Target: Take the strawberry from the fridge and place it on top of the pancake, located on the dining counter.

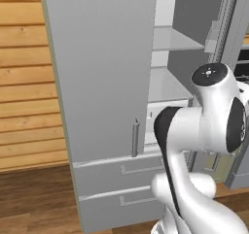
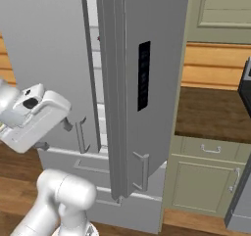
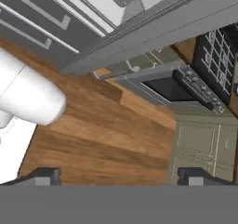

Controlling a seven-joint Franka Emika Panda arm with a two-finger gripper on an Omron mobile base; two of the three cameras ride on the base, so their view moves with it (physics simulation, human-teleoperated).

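A wall of horizontal wooden planks (image 1: 24, 77) is seen above a wooden plank floor (image 1: 34, 199). Pale green cabinets (image 2: 203, 178) are set under a dark-brown countertop (image 2: 215, 112), and a stove (image 3: 186, 86) is seen nearby

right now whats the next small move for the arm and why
Probably swing the hand up toward the fridge opening. Its fingers stand wide apart holding nothing, and it faces the wooden floor, while the right door is open onto the pale shelves. No strawberry is visible yet.
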